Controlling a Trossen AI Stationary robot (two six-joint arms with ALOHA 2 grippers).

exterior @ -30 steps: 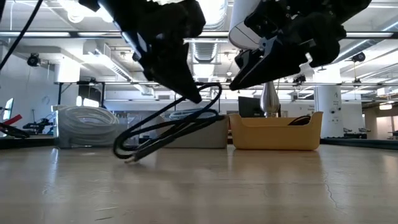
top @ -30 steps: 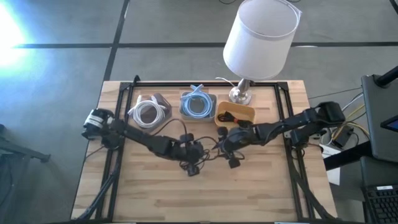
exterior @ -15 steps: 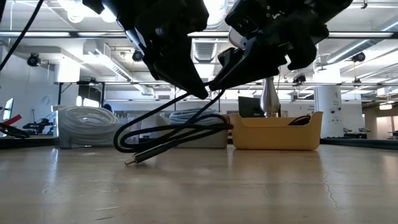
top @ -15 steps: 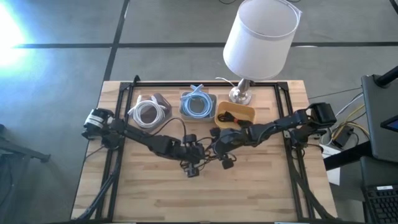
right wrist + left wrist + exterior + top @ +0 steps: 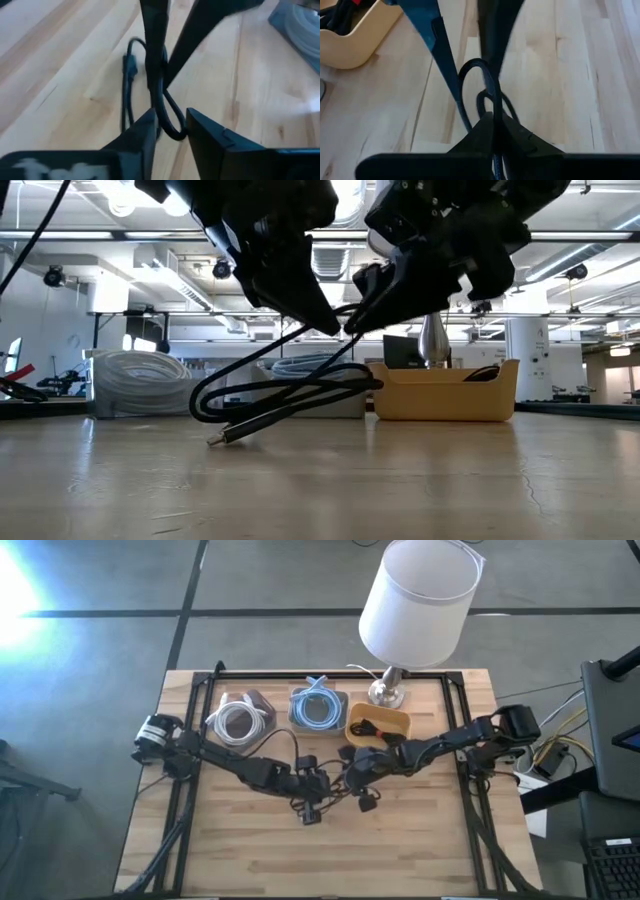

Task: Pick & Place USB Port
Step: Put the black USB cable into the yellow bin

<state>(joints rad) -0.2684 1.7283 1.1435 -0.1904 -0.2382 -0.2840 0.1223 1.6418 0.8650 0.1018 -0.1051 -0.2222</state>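
From above, the two gripper tips crowd together over the middle of the light wooden slatted table (image 5: pixel 250 840), so the looped black USB cable (image 5: pixel 285 392) is mostly lost among dark links there. The low view shows it best: several loops hang off the tabletop while its plug end slants down to touch the wood. The wrist views are blurred, and each is partly blocked by its arm's own fingers.

The left gripper (image 5: pixel 492 117) reaches in from the table's left edge, arm stretched low toward the centre; its fingers are pressed together on a strand of the cable. The right gripper (image 5: pixel 167 125) comes in from the right edge, equally stretched, and meets the left one tip to tip; its jaws stand a little apart with a cable loop between them, and whether they pinch it cannot be told.

Along the far side of the table sit a coil of white cable (image 5: pixel 237 722), a grey tray holding a blue cable coil (image 5: pixel 318 707) and a shallow yellow tray (image 5: pixel 385 721) with dark items inside. A lamp with a white cylindrical shade (image 5: pixel 418 598) stands behind the yellow tray. Beyond lies an open, brightly lit workshop with ceiling lights.
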